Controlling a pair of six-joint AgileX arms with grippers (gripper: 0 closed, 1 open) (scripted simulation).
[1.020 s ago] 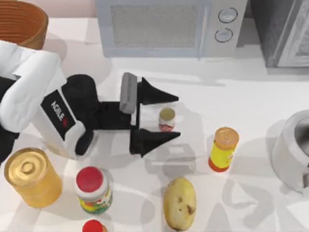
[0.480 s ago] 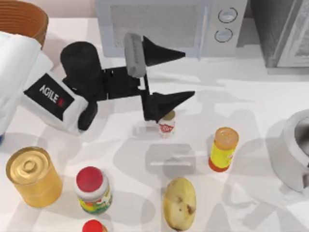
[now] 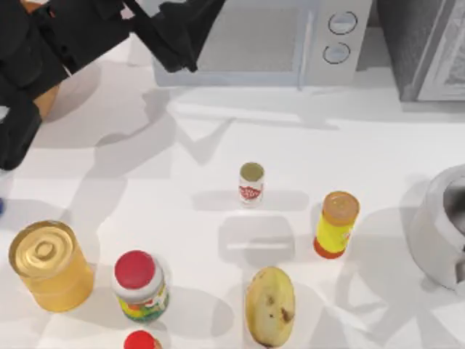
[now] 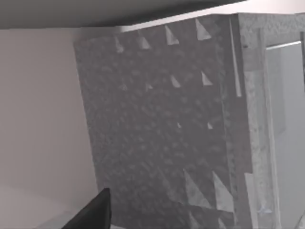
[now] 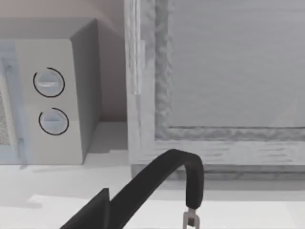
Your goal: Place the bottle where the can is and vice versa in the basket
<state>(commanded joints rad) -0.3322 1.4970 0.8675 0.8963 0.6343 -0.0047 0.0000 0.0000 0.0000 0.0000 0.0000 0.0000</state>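
Observation:
The small white can [image 3: 251,183] with a red label stands upright on the table's middle, with nothing touching it. My left gripper [image 3: 182,29] hangs high at the back left, far from the can, open and empty. One of its dark fingertips [image 4: 97,210] shows in the left wrist view against a grey wall. The left arm hides most of the brown basket [image 3: 45,100]. A blue sliver at the left edge is all I see of the bottle [image 3: 1,207]. The right arm is parked. One of its fingertips [image 5: 97,210] sits off to one side, and that gripper holds nothing.
A microwave [image 3: 247,43] and a grey cabinet [image 3: 429,43] line the back. In front stand a big golden can [image 3: 47,265], a red-capped jar [image 3: 142,287], a potato [image 3: 269,305] and a yellow bottle [image 3: 336,224]. A grey pot [image 3: 443,225] is at the right edge.
My left arm has lifted away from the can and swung up to the back left, over the basket. The can stays where it was.

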